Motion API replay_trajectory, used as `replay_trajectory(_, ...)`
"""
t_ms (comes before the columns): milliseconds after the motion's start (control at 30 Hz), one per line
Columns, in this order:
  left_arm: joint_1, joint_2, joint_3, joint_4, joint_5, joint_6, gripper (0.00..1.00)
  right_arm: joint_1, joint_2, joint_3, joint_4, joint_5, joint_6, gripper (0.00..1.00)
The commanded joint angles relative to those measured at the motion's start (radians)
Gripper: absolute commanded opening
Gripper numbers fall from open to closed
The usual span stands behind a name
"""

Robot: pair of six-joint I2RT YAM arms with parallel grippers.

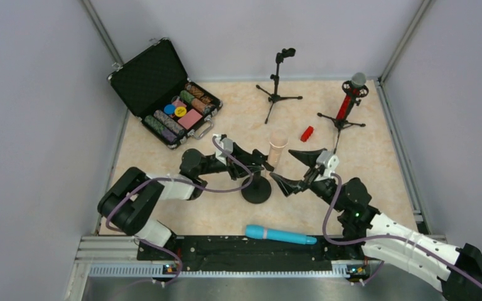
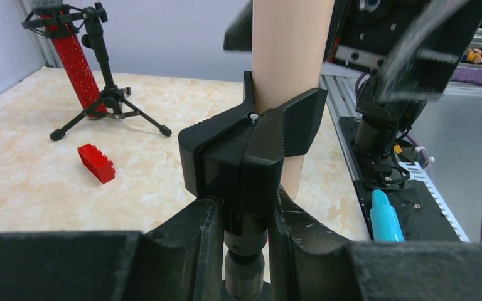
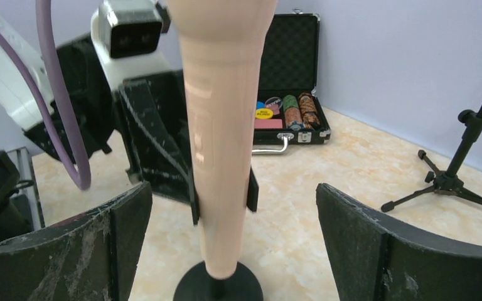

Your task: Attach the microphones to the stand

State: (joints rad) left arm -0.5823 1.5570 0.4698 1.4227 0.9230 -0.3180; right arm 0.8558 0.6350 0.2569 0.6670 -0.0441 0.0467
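Top view: the beige mic [image 1: 278, 148] is noted upright in the central stand [image 1: 257, 190]; the red mic [image 1: 350, 100] is seated in a tripod [image 1: 340, 120], and the cyan mic [image 1: 280, 235] lies at the near edge. Left wrist: the left gripper [image 2: 246, 229] is seen clamped on the stand's stem under the clip [image 2: 251, 144]. Right wrist: the right gripper [image 3: 235, 219] is spread wide either side of the beige mic, not touching it; the mic is judged stiff, light and smooth, best gripped mid-shaft.

Smooth matt beige microphone [image 3: 219, 157], glittery red microphone [image 2: 72, 56], polished marble-look tabletop [image 1: 380, 160], matt black plastic stand [image 2: 251, 144]
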Motion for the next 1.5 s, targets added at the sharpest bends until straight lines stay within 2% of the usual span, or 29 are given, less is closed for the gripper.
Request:
replay_trajectory(0,-0.005,-0.135,0.041,-0.043,-0.067,0.051,0.0,0.009,-0.048,-0.037,-0.035,-0.067,-0.041,0.99)
replay_trajectory(300,-0.072,-0.33,0.114,-0.351,-0.16,0.197,0.0,0.009,0.017,-0.043,0.014,-0.17,-0.116,0.99)
replay_trajectory(700,-0.173,-0.404,0.224,-0.447,-0.221,0.19,0.0,0.01,0.107,-0.03,0.14,-0.176,-0.102,0.99)
replay_trajectory(1133,-0.254,-0.418,0.265,-0.387,-0.3,0.148,0.0,0.009,0.218,-0.069,0.268,-0.221,-0.054,0.92)
replay_trajectory(1467,-0.281,-0.424,0.292,-0.343,-0.372,0.111,0.0,0.009,0.289,-0.092,0.242,-0.175,-0.09,0.87)
